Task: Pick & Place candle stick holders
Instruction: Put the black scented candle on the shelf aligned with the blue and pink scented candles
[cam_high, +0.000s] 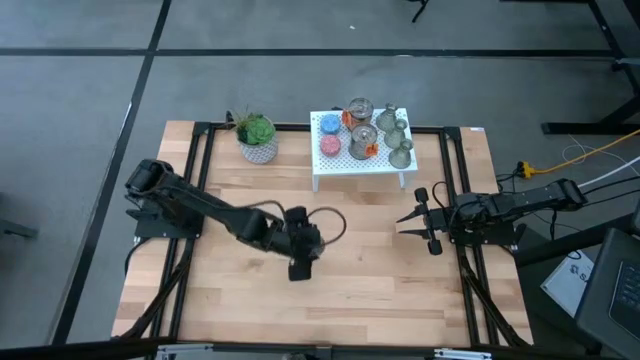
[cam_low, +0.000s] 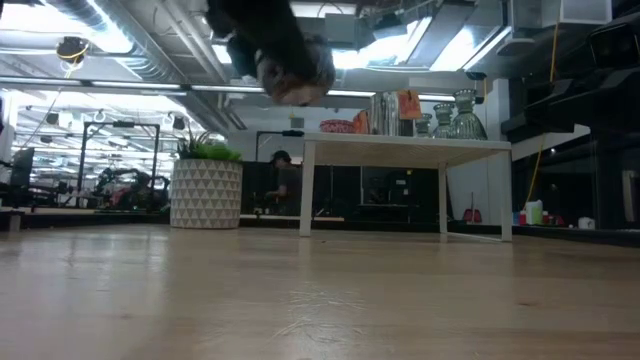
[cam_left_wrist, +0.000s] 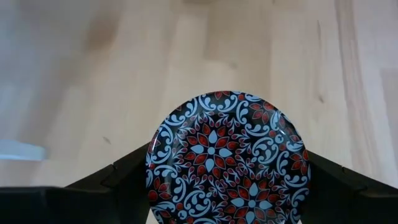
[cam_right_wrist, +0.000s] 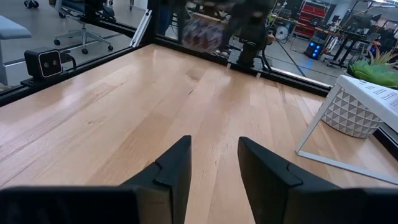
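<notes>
- My left gripper hangs over mid-table, clamped on a round patterned tin: carrying step; next, set it down.
- Right gripper waits at 3 o'clock, fingers narrowly parted, empty.
- I count three candle stick holders on the white shelf, 12 o'clock.

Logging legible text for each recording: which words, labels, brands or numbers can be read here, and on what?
None can be read.
Disc in the left hand: floral pattern only, no text.
Sheet beside the table's right edge: dark mark, too small to read.
Orange tag on the white stand: blurred.
</notes>
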